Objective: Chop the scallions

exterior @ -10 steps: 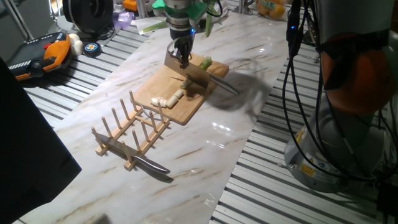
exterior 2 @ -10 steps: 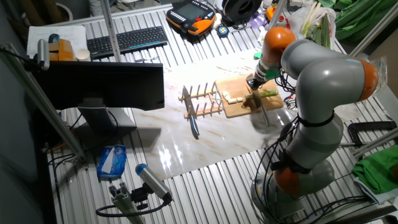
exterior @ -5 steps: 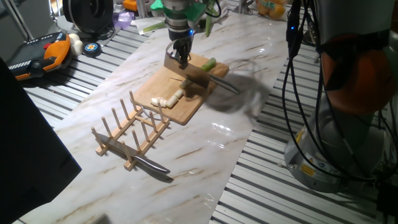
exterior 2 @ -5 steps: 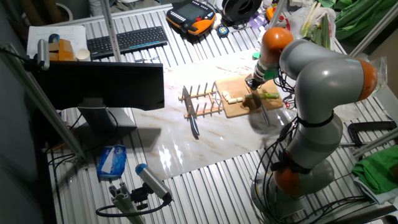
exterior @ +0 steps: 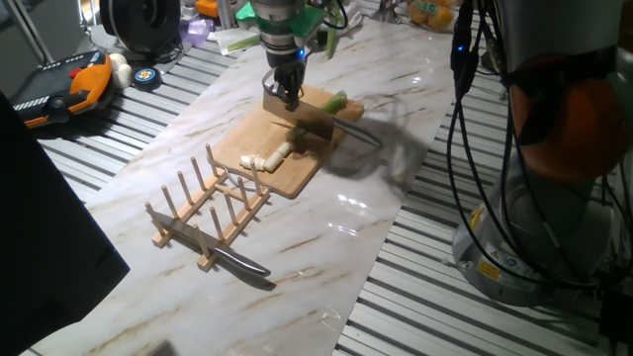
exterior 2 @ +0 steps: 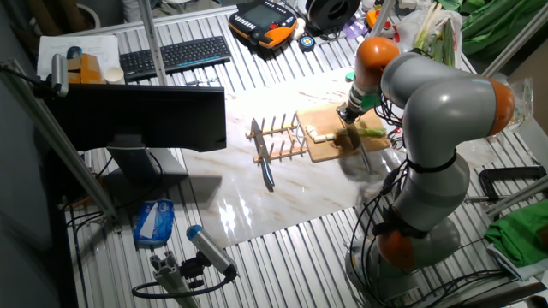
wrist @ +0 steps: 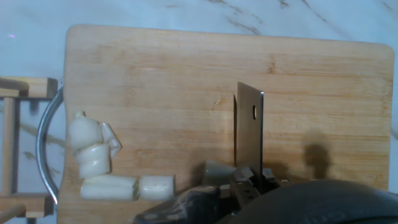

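Cleaver blade (wrist: 250, 130) upright over cutting board (wrist: 186, 81), scallion pieces (wrist: 109, 168) at left

No legible text, label or number in any view.

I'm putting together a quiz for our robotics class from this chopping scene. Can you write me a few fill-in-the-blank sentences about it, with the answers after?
1. The gripper holds a cleaver above the wooden ____.
2. The cut scallions are white pieces lying near the board's metal ____.
3. A second knife lies across the wooden ____.

Missing words: cutting board; handle; rack
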`<state>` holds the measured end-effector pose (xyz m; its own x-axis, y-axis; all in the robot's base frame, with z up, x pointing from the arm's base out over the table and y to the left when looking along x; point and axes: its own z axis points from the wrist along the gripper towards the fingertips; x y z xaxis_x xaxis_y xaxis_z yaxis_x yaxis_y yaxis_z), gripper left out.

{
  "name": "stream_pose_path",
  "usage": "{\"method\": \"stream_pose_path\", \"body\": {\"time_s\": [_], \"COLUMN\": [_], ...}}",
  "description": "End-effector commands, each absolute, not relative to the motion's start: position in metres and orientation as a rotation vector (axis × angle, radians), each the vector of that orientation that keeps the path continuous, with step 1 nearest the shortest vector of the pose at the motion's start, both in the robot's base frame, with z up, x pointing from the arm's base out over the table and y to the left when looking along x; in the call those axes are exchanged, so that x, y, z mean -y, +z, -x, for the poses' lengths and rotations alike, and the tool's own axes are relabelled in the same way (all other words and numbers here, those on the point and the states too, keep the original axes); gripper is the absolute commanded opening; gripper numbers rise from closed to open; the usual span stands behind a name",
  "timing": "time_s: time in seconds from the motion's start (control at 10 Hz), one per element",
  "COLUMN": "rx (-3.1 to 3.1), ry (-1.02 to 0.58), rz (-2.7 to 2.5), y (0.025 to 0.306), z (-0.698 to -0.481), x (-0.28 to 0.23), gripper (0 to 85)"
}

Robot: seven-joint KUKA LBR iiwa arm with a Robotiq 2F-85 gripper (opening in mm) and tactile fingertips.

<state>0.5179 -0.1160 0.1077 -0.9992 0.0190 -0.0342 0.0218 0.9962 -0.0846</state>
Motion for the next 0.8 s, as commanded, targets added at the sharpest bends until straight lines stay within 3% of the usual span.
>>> {"method": "stream_pose_path", "body": {"time_s": [0.0,0.7], "rx": [-3.111,-3.116], "ry": [-0.123,-0.109], "rz": [-0.045,-0.055], "y": [0.107,0.097], "z": [-0.517,-0.515], "x": [0.119,0.119], "gripper": [0.7,0.7]}}
